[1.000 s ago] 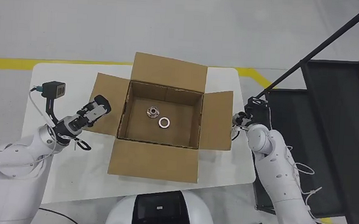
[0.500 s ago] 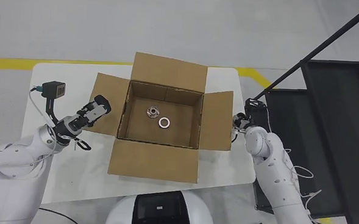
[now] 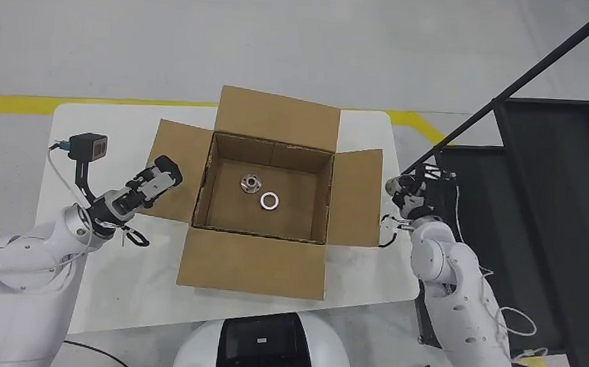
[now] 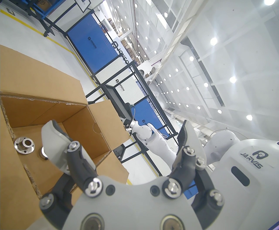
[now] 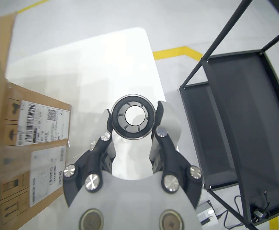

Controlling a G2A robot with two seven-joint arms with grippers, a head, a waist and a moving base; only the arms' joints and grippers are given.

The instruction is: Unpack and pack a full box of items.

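Observation:
An open cardboard box (image 3: 258, 267) stands in the middle of the white table (image 3: 109, 274). On its floor lie a metal flange (image 3: 247, 184) (image 4: 24, 145) and a metal ring (image 3: 271, 199). My right gripper (image 5: 133, 121) (image 3: 407, 194) is shut on a dark metal ring bearing (image 5: 133, 116), held above the table's right edge beside the box's right flap (image 3: 356, 199). My left gripper (image 4: 122, 139) (image 3: 160, 176) stands open with nothing between its fingers, over the box's left flap (image 3: 172, 172).
A black metal rack (image 3: 534, 196) (image 5: 235, 113) stands just right of the table. Labels (image 5: 39, 122) cover the box's right outer side. A yellow floor line (image 3: 98, 103) runs behind the table. Bare table shows left and front of the box.
My right gripper has shifted a little to the right and back, away from the box's flap, with the ring bearing in it. The left arm has not moved.

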